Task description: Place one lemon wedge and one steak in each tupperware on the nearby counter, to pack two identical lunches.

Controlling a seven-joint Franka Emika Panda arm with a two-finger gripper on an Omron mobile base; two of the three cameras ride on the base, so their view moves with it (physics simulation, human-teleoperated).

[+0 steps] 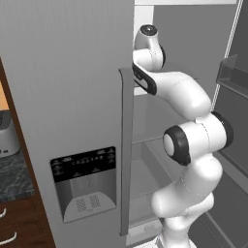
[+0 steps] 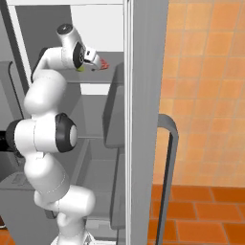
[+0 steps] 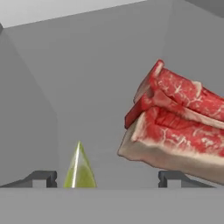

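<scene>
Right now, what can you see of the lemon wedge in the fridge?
The lemon wedge is a yellow-green sliver with a pale edge, standing on end and tapering to a point. In the hand view it sits between the open pincer fingertips, nearer one of them, apart from the raw steaks beside it. Its base is cut off from view, so contact is unclear.

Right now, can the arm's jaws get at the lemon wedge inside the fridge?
Probably yes. In the hand view the lemon wedge stands between the open jaws of the gripper, with nothing in front of it. The steaks lie off to one side, near one fingertip, which might brush them.
</scene>
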